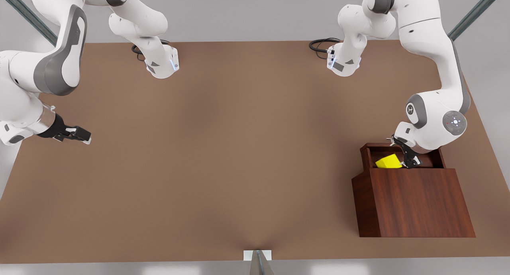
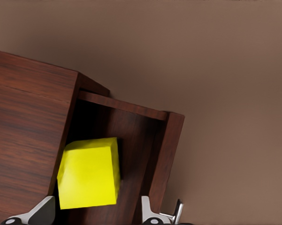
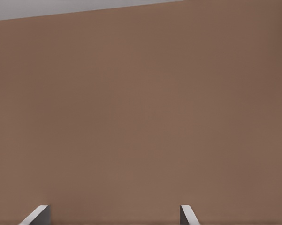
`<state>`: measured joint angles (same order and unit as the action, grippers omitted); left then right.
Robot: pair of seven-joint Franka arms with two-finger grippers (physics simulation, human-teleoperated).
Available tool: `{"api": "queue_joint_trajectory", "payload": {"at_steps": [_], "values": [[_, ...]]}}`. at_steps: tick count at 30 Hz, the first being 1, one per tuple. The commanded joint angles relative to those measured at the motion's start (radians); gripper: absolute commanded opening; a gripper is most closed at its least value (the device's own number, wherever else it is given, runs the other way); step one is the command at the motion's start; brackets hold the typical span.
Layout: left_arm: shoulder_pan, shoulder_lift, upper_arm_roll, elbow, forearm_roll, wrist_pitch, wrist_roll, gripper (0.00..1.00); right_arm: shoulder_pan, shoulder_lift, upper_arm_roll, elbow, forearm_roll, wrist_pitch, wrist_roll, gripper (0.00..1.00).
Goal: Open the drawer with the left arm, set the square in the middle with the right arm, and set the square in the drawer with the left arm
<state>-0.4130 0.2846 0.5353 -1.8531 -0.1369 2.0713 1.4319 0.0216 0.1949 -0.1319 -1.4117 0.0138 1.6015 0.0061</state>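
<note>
Yellow square [image 1: 389, 162] is sitting tilted in the open drawer [image 1: 368, 151], my left gripper [image 1: 410, 162] spread wide above it; right gripper [image 1: 81, 137], fingers parted, is waiting far left.

A pale grey floor [image 1: 255, 20] surrounds the scene. Dark metal struts [image 1: 474, 16] slant across the upper corners.

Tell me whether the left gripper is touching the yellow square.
Apart. In the left wrist view the left gripper has its fingers spread wider than the square, which lies in the open drawer.
</note>
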Motion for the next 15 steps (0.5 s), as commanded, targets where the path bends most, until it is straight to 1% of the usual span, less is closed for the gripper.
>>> {"api": "queue_joint_trajectory", "payload": {"at_steps": [1,2,3,4,5,7,8,9,10,11,12,14,15], "values": [[0.0,-0.002,0.0,0.0,-0.003,-0.002,-0.017,1.0,0.0,0.0,0.0,0.0,0.0,0.0,0.0,1.0],[-0.001,-0.021,-0.001,0.024,-0.001,-0.043,-0.178,1.0,0.0,0.0,0.0,-0.001,0.0,0.0,0.0,1.0],[-0.001,-0.024,-0.003,0.087,-0.003,-0.155,-0.293,1.0,0.0,0.0,0.0,-0.001,0.0,0.0,0.0,1.0],[0.0,-0.024,-0.001,0.155,-0.001,-0.267,-0.52,1.0,0.0,0.0,-0.002,-0.001,0.0,0.0,0.0,1.0],[0.0,-0.024,-0.001,0.221,-0.001,-0.326,-0.686,1.0,0.0,0.0,0.0,-0.001,0.0,0.0,0.0,1.0],[0.003,-0.03,-0.003,0.317,0.0,-0.364,-0.959,1.0,0.0,0.0,0.0,-0.001,0.0,0.0,0.0,1.0],[0.003,-0.039,-0.012,0.342,0.007,-0.387,-1.08,1.0,0.0,0.0,0.0,-0.001,0.002,0.0,0.0,1.0],[0.046,-0.047,-0.096,0.351,0.02,-0.381,-1.219,1.0,0.0,0.0,0.0,0.0,0.002,0.0,0.0,1.0],[0.157,-0.047,-0.237,0.394,0.078,-0.384,-1.335,1.0,0.0,0.0,0.0,-0.001,0.002,0.0,0.0,1.0],[0.229,-0.056,-0.357,0.394,0.143,-0.376,-1.418,1.0,0.0,0.0,0.0,-0.001,0.0,0.0,0.0,1.0],[0.283,-0.064,-0.434,0.394,0.186,-0.376,-1.463,1.0,0.0,0.0,0.0,-0.001,0.0,0.0,0.0,1.0],[0.362,-0.076,-0.551,0.394,0.263,-0.375,-1.487,1.0,0.0,0.0,0.0,0.0,0.002,0.0,0.0,1.0],[0.361,-0.074,-0.552,0.394,0.264,-0.375,-1.489,1.0,0.0,0.0,0.0,0.0,0.002,0.0,0.0,1.0]]}}
